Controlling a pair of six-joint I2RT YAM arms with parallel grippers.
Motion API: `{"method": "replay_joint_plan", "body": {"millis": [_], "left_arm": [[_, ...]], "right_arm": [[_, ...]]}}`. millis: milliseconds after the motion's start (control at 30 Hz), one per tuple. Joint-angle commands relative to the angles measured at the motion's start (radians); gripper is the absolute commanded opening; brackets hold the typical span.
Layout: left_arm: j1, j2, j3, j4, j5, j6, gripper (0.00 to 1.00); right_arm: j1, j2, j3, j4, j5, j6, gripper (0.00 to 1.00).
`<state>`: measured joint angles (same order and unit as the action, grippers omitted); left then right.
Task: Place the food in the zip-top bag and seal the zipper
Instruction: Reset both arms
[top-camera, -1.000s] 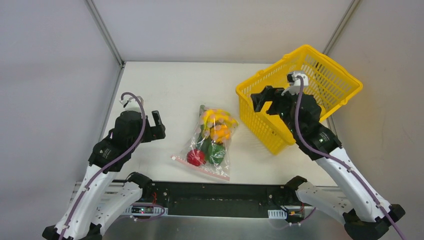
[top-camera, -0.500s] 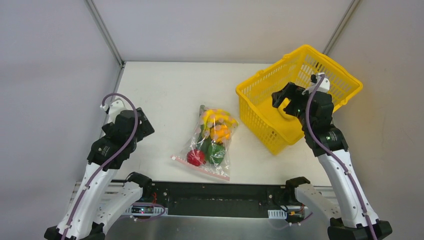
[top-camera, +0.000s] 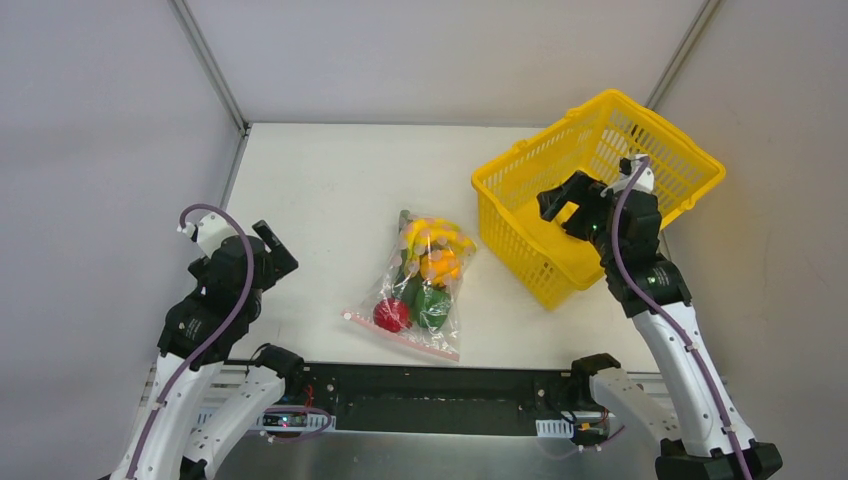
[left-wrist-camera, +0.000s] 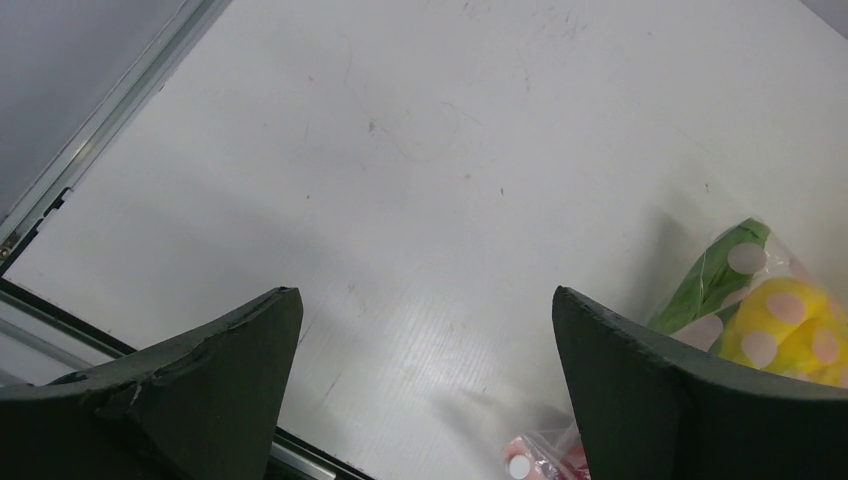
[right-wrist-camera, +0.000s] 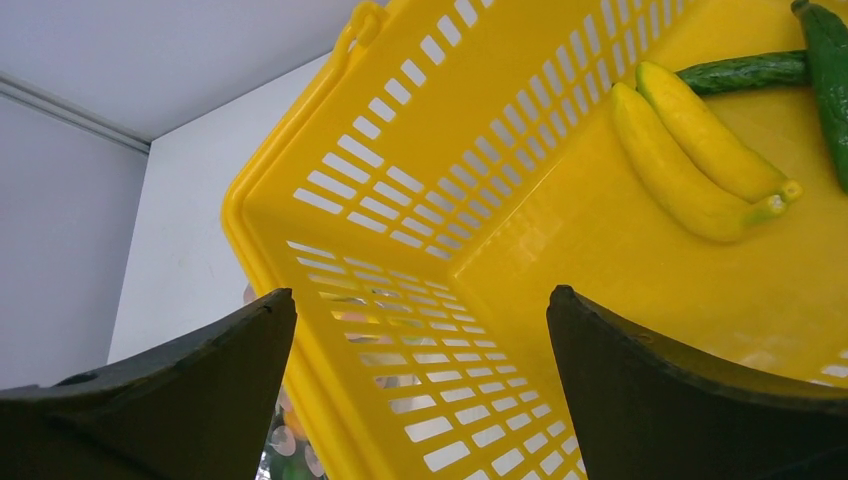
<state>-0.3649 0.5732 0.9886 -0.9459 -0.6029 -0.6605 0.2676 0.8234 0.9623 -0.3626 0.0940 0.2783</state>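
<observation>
Here the zip-top bag (top-camera: 420, 285) lies flat on the bench (top-camera: 330, 180), to the left of the yellow basket (top-camera: 510, 235), near it but not touching. It is clear, crinkly plastic with pale dots, and the food shows through it. A yellow banana bunch (top-camera: 435, 238) sits at the end nearest the basket, with an orange pepper (top-camera: 440, 265) just in front of it. A green bell pepper (top-camera: 432, 305) and a red tomato (top-camera: 391, 314) lie side by side at the end farther from the basket.

The bag's long axis runs from near to far, its closed end leaning toward the basket. The zipper (top-camera: 402, 336), a thin red-pink strip, crosses the opposite end, facing away from the basket. Whether it is pressed shut I cannot tell.

The right gripper (right-wrist-camera: 420, 295) hangs over the basket with its jaws wide and nothing between them. Below it, yellow banana pieces (right-wrist-camera: 700, 160) and green pods (right-wrist-camera: 745, 70) rest on the basket floor. The left gripper (left-wrist-camera: 425, 300) is well left of the basket, beyond the bag, also spread wide and holding nothing.
</observation>
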Motion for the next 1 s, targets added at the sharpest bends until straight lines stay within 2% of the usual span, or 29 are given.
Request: {"method": "replay_joint_plan", "body": {"millis": [0, 167, 967], "left_arm": [[0.006, -0.001, 0.026, 0.023, -0.003, 0.023, 0.99], [0.006, -0.005, 0.028, 0.031, 0.0, 0.024, 0.99], [0.006, -0.01, 0.028, 0.023, -0.001, 0.044, 0.99]], "right_arm": [[-0.004, -0.033, -0.027, 0.073, -0.064, 0.049, 1.0], [-0.004, -0.062, -0.061, 0.117, -0.085, 0.062, 1.0], [-0.004, -0.073, -0.063, 0.108, -0.079, 0.057, 1.0]]}}
